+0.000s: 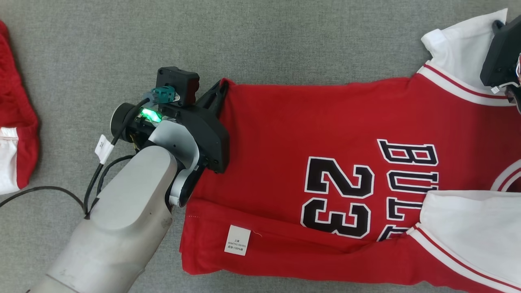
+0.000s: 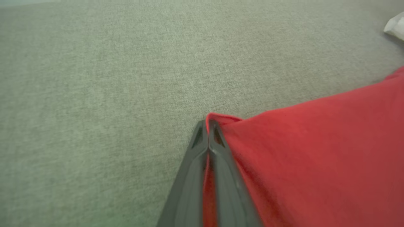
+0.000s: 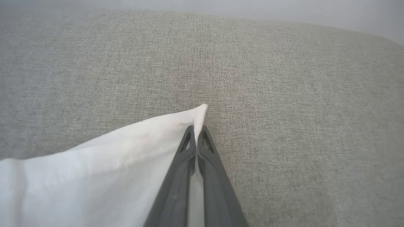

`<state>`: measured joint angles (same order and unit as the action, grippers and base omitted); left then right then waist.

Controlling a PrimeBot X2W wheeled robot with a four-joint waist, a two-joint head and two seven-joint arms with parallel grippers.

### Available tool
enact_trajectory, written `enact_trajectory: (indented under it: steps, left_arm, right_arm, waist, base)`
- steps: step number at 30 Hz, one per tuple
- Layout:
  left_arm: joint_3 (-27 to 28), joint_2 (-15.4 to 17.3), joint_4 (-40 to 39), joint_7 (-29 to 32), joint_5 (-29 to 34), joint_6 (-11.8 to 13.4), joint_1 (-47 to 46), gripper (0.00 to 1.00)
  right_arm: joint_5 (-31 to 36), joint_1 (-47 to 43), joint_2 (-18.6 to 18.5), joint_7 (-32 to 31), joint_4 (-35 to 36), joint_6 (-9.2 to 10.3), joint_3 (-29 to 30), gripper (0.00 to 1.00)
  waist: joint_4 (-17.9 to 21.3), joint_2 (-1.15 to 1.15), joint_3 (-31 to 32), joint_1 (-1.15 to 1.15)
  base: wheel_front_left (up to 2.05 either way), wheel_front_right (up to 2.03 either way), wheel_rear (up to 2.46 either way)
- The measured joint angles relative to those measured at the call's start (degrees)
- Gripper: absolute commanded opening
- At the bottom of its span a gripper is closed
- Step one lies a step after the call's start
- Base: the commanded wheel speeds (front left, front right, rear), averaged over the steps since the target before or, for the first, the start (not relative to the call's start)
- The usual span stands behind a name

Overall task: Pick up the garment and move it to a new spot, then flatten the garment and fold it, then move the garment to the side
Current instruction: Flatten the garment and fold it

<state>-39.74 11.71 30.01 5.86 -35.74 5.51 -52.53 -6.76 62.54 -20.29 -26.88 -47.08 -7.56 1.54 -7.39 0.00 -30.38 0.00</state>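
Note:
The garment [image 1: 309, 130] is a red jersey with white sleeves and a black "23", lying spread on the grey cloth surface, its near side folded in. My left gripper [image 1: 223, 84] is shut on the jersey's far hem corner; the left wrist view has red cloth [image 2: 315, 151] pinched between the fingers [image 2: 217, 164], with the gripper [image 2: 208, 124] low over the surface. My right gripper [image 3: 196, 128] is shut on the tip of a white sleeve [image 3: 94, 170]. In the head view its black housing [image 1: 502, 53] sits over the far white sleeve [image 1: 460, 53].
Another red and white piece of clothing [image 1: 14, 122] lies at the left edge of the head view. A black cable [image 1: 44, 190] trails beside my left forearm. The grey cloth surface [image 1: 244, 36] extends beyond the jersey. A white care label [image 1: 237, 240] sits on the folded-in near side.

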Motion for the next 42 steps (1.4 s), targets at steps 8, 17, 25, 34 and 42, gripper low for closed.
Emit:
enact_trajectory:
  steps: [8, 17, 25, 34, 42]
  left_arm:
    - [0.9, 0.0, 2.0, -2.1, -0.2, 1.7, 0.5, 0.00]
    - [1.8, 0.9, 2.3, -3.5, -1.4, 3.0, 3.2, 0.00]
    - [1.9, 1.3, 1.0, -5.7, -2.6, 2.9, 7.5, 0.00]
    - [2.5, 2.7, -0.4, -8.5, -3.6, 3.9, 13.5, 0.00]
    - [2.9, 3.3, -1.3, -10.6, -5.1, 4.6, 18.9, 0.00]
  right_arm:
    - [0.3, -1.3, 0.2, 7.6, 1.4, 0.00, 0.8, 0.00]
    - [-2.2, -7.1, 0.3, 16.8, 4.6, 0.00, 0.7, 0.00]
    - [-8.0, -16.9, 1.2, 19.5, 11.4, 0.00, -1.1, 0.00]
    - [-11.4, -29.8, 0.7, 19.2, 20.0, 0.00, 0.1, 0.00]
    - [-12.2, -42.2, 2.0, 15.1, 28.9, 0.00, 2.3, 0.00]
  waist:
    - [0.6, 0.00, 1.9, 0.00]
    - [1.6, 0.00, 5.7, 0.00]
    - [2.8, 0.00, 9.9, 0.00]
    - [4.2, 0.00, 14.3, 0.00]
    - [4.7, 0.00, 17.6, -0.01]
  base:
    - [0.00, 0.00, 0.00]
    - [0.00, 0.00, 0.00]
    - [0.00, 0.00, 0.00]
    - [0.00, 0.00, 0.00]
    - [0.00, 0.00, 0.00]
